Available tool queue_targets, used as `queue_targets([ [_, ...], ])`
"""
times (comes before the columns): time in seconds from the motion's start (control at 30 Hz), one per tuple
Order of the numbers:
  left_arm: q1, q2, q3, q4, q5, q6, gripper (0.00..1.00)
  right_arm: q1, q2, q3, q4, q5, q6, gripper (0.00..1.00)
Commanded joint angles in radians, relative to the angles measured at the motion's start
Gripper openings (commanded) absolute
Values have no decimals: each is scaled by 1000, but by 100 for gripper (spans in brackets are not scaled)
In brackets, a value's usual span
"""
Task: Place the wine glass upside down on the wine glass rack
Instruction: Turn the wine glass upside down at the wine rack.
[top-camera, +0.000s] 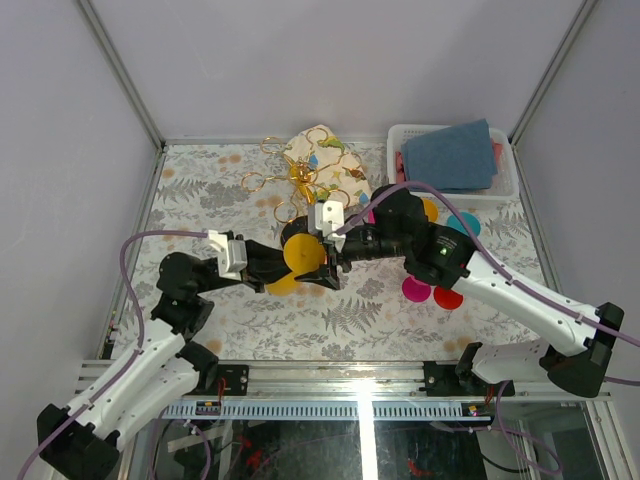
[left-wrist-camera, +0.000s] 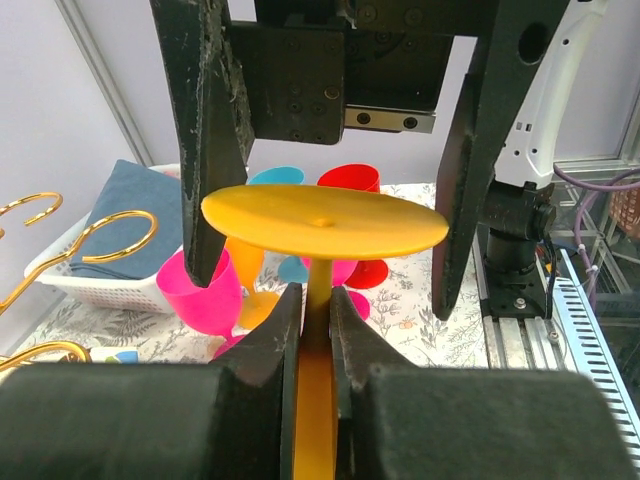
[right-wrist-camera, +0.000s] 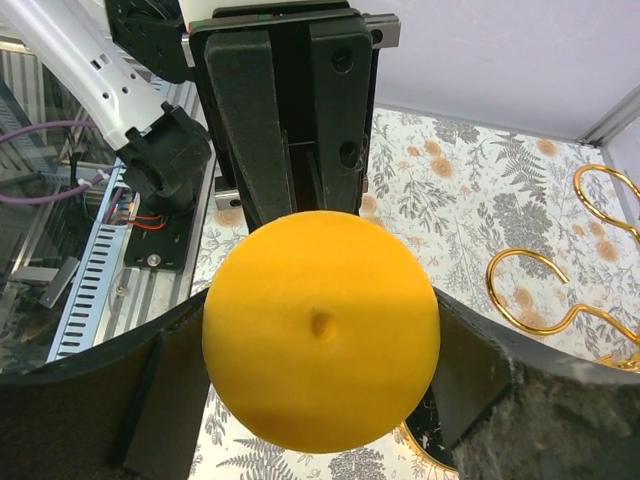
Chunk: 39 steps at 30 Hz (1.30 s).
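Handover risk: yellow plastic wine glass (top-camera: 303, 257) hangs above the middle of the desk, just near of the gold wire rack (top-camera: 300, 180). My left tool (left-wrist-camera: 317, 305) pinches its stem; my right tool (right-wrist-camera: 320, 320), spread wide, seems to release the foot. If I move either arm now, the stem could twist loose.

Wine glass (top-camera: 303, 256) was plain yellow-orange w/ no print, and rack (top-camera: 290, 180) was shiny gold wire. Table (top-camera: 400, 330) had a white cover w/ grey-brown fern & flower print, and a cream cloth (top-camera: 325, 150) by the rack carried green & yellow figures. Basket (top-camera: 505, 185) was white w/ a slate-blue towel (top-camera: 450, 155); spares were a pink glass (top-camera: 416, 290), red glass (top-camera: 449, 298) & teal glass (top-camera: 463, 223); L arm (top-camera: 150, 370) & R arm (top-camera: 530, 300) were white w/ black joints, cable (top-camera: 130, 270) purple, walls (top-camera: 60, 150) pale grey.
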Motion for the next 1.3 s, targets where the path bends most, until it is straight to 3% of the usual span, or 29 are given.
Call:
queue_targets([
  [0.0,1,-17,52,-152,-95,67,0,5,-62,8,45,35,-35,86],
  [0.23,4,-21,68,-217,-156,102,0,5,-85,-7,-44,167,-90,100],
  [0.43,56,-35,62,-207,-149,88,0,5,-105,-14,-108,278,-101,99],
  [0.8,273,-72,70,-158,-92,82,0,5,-123,-82,26,572,-33,100],
  [0.9,347,-61,33,-50,-117,10,0,6,-127,-88,48,615,-18,99],
  [1.0,405,-35,-32,172,-137,-119,0,5,-136,-96,64,634,-2,99],
  [1.27,407,68,-180,597,-310,-237,0,6,-116,-81,45,647,60,98],
])
